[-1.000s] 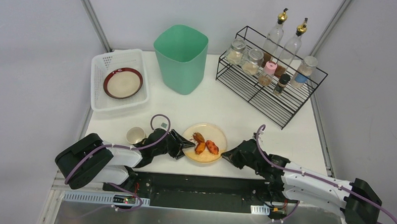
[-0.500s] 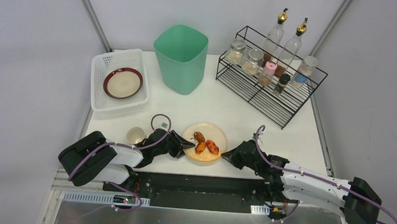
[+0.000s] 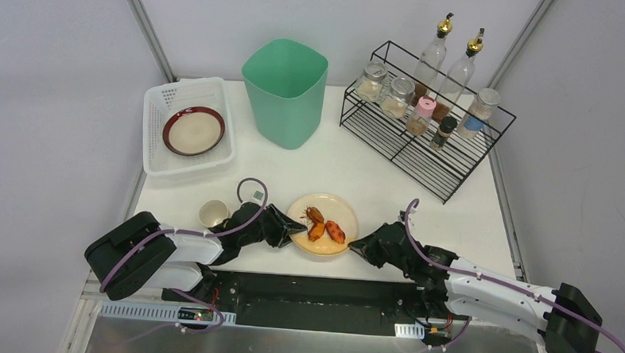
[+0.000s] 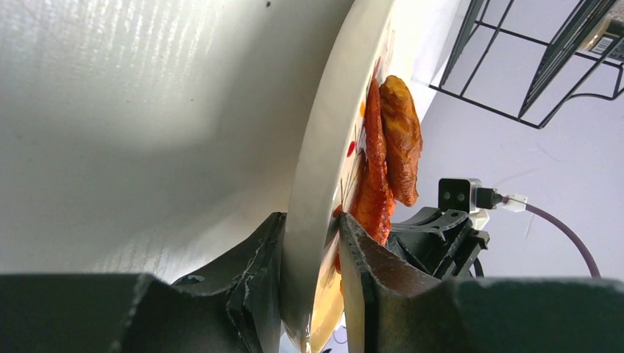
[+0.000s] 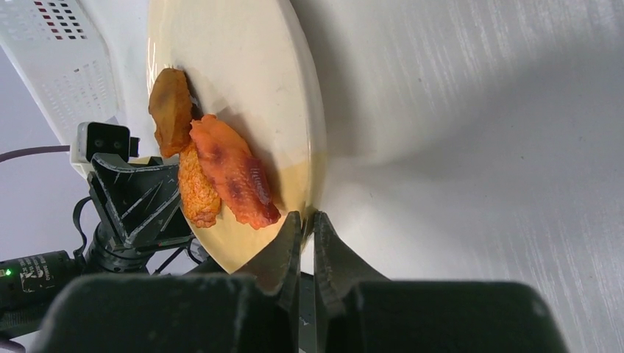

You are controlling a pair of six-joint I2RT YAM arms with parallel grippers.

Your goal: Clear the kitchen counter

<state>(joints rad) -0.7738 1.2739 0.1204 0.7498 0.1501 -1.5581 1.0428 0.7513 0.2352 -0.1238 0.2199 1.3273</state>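
A cream plate (image 3: 336,209) with three orange-red food pieces (image 3: 324,228) is at the near middle of the white kitchen counter (image 3: 388,188). My left gripper (image 3: 292,231) is shut on the plate's left rim; in the left wrist view (image 4: 309,229) the rim (image 4: 324,162) sits between the fingers, with the food (image 4: 390,147) beside them. My right gripper (image 3: 355,244) is shut on the plate's right rim. In the right wrist view the right gripper (image 5: 307,220) has its fingers nearly together on the plate's edge (image 5: 313,147), next to the food (image 5: 228,173).
A green bin (image 3: 285,92) stands at the back middle. A white perforated basket (image 3: 157,114) at the back left holds a red-rimmed bowl (image 3: 193,131). A small cup (image 3: 212,213) sits left of my left gripper. A black wire rack (image 3: 421,161) with bottles and jars fills the back right.
Both arms have stayed in place, and my left gripper has closed on the plate. The plate has stayed where it was.
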